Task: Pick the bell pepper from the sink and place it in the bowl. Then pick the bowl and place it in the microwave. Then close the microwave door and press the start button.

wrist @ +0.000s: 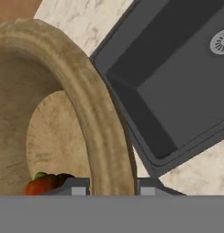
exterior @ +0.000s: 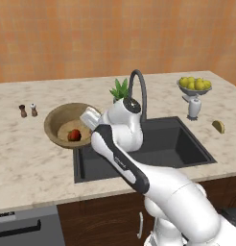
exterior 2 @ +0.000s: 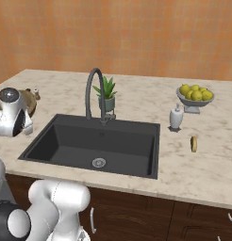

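In the left base view the pepper (exterior: 74,135) already lies in the bowl (exterior: 55,117), which is held up over the sink's left edge. The arm bends over the bowl's near right rim, hiding the gripper.

In the right base view the sink (exterior 2: 66,136) holds nothing but its drain, and the bowl (exterior 2: 29,101) peeks out behind the wrist at the left edge.

In the hand view the gripper (wrist: 113,186) straddles the bowl's (wrist: 93,113) thick rim, one fingertip (wrist: 77,186) inside, the other outside, the jaws closed and clamped on it. The pepper (wrist: 45,184) rests beside the inner tip.

The step in hand looks like picking up the bowl. The next move calls for carrying the bowl level toward the microwave so the pepper stays put.
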